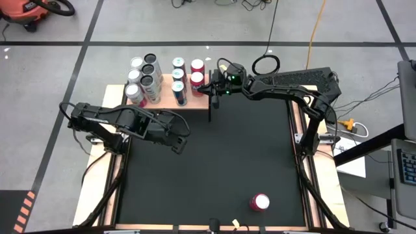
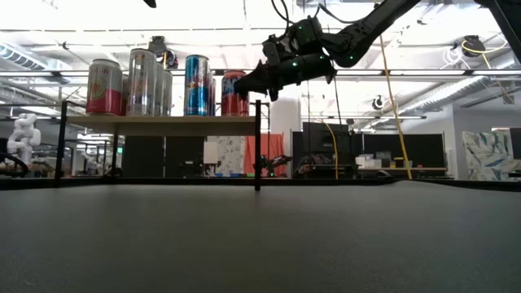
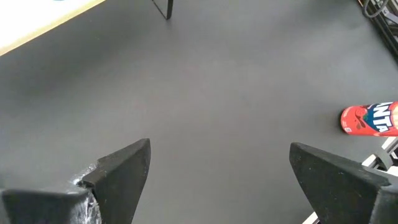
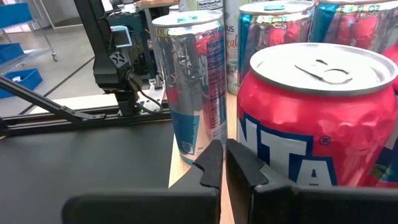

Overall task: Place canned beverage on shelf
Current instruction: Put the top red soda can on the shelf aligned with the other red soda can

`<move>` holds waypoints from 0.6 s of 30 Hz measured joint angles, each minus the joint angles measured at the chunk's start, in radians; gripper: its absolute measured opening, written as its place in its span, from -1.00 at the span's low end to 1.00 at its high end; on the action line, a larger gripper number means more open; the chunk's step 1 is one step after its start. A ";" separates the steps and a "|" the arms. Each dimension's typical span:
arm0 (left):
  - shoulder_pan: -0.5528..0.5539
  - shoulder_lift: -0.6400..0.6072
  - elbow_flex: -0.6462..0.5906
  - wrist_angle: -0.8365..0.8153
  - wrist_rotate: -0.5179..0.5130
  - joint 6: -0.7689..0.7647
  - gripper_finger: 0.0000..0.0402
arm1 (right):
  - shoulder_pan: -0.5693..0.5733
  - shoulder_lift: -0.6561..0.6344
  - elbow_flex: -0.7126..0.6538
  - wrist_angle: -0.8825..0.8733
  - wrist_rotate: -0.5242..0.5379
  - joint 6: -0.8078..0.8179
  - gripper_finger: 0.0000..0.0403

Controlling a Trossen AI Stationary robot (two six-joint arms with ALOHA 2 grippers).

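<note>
The shelf (image 1: pixel 166 99), a pale wood board on thin black legs, stands at the table's far left and carries several upright cans. My right gripper (image 1: pixel 209 86) is shut and reaches level to the shelf's right end. Its tips (image 4: pixel 222 152) point between a red can (image 4: pixel 317 118) and a silver-blue can (image 4: pixel 189 81). Another red can (image 1: pixel 260 202) stands on the black mat near the front right, also in the left wrist view (image 3: pixel 370 118). My left gripper (image 1: pixel 181 144) hangs open above the mat at the left, nothing between its fingers (image 3: pixel 124 168). My right gripper's shut fingers (image 4: pixel 211 162) sit level at the shelf's edge, close beside the red can's upper half. I cannot tell whether they touch the can or the board.
The shelf's black front leg (image 2: pixel 257 146) stands just under my right gripper. Wooden rails (image 1: pixel 97 195) run along the table's left and right sides. The black mat (image 1: pixel 214 169) between the shelf and the lone red can is bare.
</note>
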 joint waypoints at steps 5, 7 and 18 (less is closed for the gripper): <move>0.000 0.000 0.000 0.000 0.000 0.000 0.91 | 0.000 0.000 0.000 0.000 0.011 0.000 -1.00; 0.000 0.000 0.000 0.000 0.000 0.000 0.91 | 0.000 0.000 0.000 0.003 0.023 -0.001 -1.00; 0.000 0.000 0.000 0.000 0.000 -0.003 0.91 | 0.007 0.000 0.000 0.008 0.019 -0.023 -1.00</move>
